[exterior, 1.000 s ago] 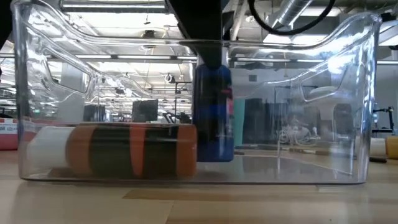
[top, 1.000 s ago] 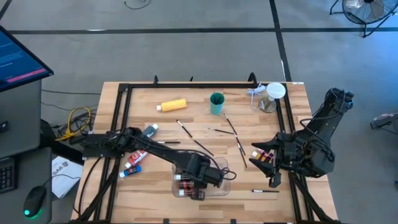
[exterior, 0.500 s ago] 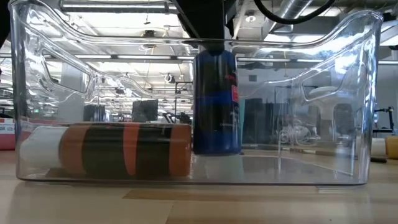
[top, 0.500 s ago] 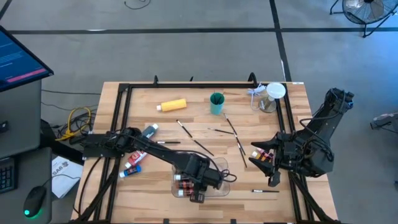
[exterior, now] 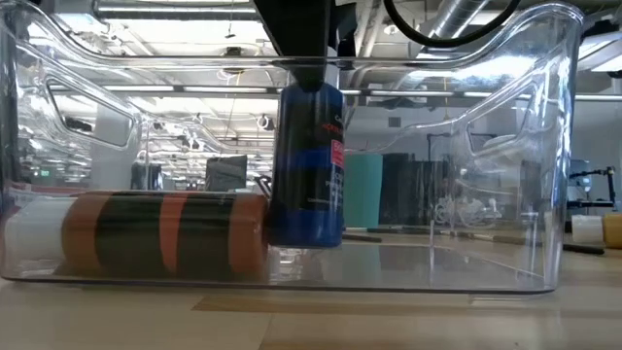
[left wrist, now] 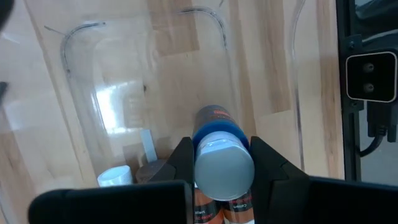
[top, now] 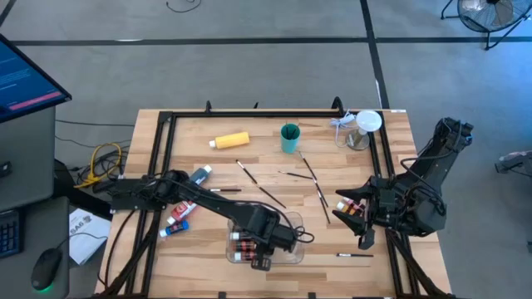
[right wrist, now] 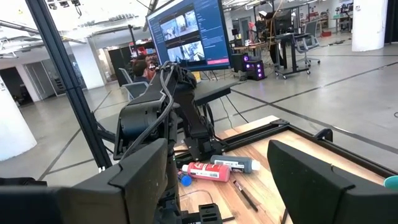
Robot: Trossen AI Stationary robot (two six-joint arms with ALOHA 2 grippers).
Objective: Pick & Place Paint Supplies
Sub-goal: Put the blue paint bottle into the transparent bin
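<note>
Left gripper (left wrist: 219, 163) is clamped on a blue paint tube (exterior: 306, 165), holding it upright inside the clear tray (top: 301, 241) near the bench's (top: 266, 133) front edge, beside brown paint bottles (exterior: 136, 233). Right gripper (top: 353, 223) waits spread apart at the right. Concrete floor (top: 249, 75) and a monitor (top: 25, 79) surround it.

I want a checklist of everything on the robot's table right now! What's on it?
Surface: wooden table, black frame around it.
Job's things: blue paint tube held upright in clear tray, beside brown bottle lying down; yellow bottle, red tube and brushes on the table.
Clutter: teal cup.
Grippers: left gripper shut on the blue tube; right gripper open, waiting at the right edge.
Cables: yellow cables left of the table.
Surroundings: monitor, fan.
</note>
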